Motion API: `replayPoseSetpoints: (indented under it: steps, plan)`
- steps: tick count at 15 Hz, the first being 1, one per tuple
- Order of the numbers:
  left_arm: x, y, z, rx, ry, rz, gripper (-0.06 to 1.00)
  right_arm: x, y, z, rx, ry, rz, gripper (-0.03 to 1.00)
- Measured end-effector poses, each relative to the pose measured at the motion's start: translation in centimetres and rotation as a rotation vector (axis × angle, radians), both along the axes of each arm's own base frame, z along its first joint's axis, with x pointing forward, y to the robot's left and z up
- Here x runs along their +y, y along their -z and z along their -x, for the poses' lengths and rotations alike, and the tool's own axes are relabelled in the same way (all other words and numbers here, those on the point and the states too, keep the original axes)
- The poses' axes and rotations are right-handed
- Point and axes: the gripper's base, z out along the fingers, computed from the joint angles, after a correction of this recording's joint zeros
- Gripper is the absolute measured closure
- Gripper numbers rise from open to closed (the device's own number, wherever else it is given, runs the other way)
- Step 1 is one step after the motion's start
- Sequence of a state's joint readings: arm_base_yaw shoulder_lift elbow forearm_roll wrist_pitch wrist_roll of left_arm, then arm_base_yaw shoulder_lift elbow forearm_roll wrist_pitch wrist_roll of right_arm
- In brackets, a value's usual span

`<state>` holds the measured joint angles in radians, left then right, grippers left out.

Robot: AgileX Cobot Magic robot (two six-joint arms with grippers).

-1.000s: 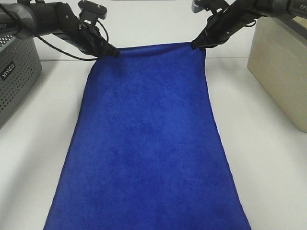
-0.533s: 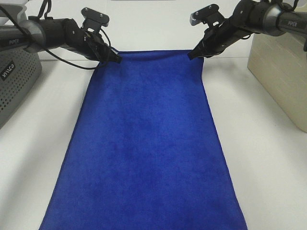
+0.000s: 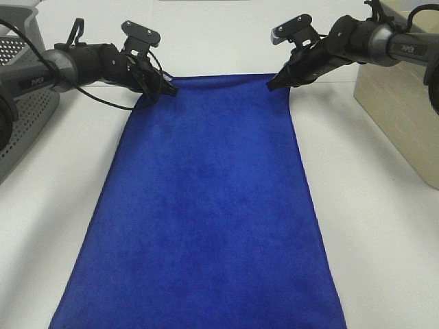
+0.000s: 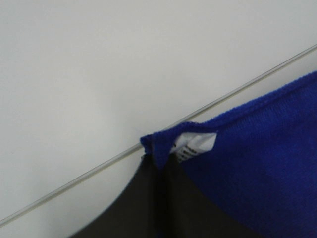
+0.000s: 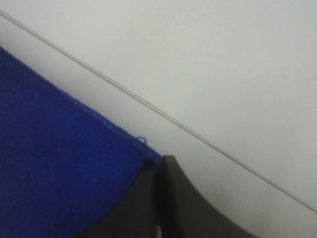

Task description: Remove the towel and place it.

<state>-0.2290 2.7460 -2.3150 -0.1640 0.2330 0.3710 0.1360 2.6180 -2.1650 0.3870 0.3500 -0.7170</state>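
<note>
Reaching in from the upper left of the frame, our left arm stretches nearly level toward the middle, its left gripper meeting the far left corner of the towel. Our right arm comes in from the upper right, angled downward, with the right gripper at the far right corner. In the left wrist view the fingers are pressed together, pinching the towel's corner, where a small white tag shows just beside the folded edge. In the right wrist view the fingers are likewise closed on the hemmed corner. The towel lies spread lengthwise down the centre of the white counter, running off the bottom edge of the frame. A grey basket stands at the left edge, and a beige bin at the right edge.
</note>
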Motion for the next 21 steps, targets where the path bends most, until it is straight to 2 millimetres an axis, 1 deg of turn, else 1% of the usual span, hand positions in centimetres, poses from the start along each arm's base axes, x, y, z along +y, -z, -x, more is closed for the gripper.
replayPoseSetpoints:
  steps: [3, 4, 5, 6, 8, 14, 16, 17, 18, 19, 21]
  plan:
    - [0.0, -0.2, -0.1, -0.027, 0.001, -0.008, 0.94, 0.0, -0.1, -0.3, -0.040, 0.024, -0.029, 0.95]
    - [0.1, -0.2, -0.2, -0.032, 0.006, -0.021, 0.94, 0.0, 0.3, -0.4, -0.046, 0.036, -0.039, 0.95]
    - [0.1, -0.2, -0.2, -0.037, 0.014, -0.042, 0.94, 0.0, 1.3, -0.5, -0.051, 0.035, -0.037, 0.95]
    - [0.1, -0.2, -0.2, -0.039, 0.017, -0.050, 0.94, 0.1, 1.8, -0.5, -0.052, 0.029, -0.036, 0.95]
    - [0.1, -0.2, -0.2, -0.041, 0.020, -0.058, 0.94, 0.1, 2.4, -0.6, -0.066, 0.013, -0.030, 0.95]
    - [0.2, 0.7, -0.3, -0.061, 0.021, -0.066, 0.94, 0.3, 2.5, -0.6, -0.080, 0.008, -0.056, 0.95]
    - [0.2, 0.5, -0.4, -0.080, 0.018, -0.064, 0.94, 0.4, 2.5, -0.7, -0.078, 0.017, -0.073, 0.95]
    - [0.2, 0.4, -0.4, -0.092, 0.016, -0.062, 0.94, 0.4, 2.5, -0.7, -0.078, 0.019, -0.077, 0.93]
    - [0.3, 0.4, -0.5, -0.096, 0.014, -0.060, 0.92, 0.4, 2.5, -0.7, -0.078, 0.019, -0.078, 0.88]
    - [0.3, 0.4, -0.5, -0.101, 0.013, -0.057, 0.89, 0.3, 2.5, -0.7, -0.077, 0.021, -0.079, 0.82]
    - [0.6, 0.3, -0.6, -0.107, 0.005, -0.055, 0.74, 0.1, 2.6, -0.6, -0.067, 0.020, -0.083, 0.66]
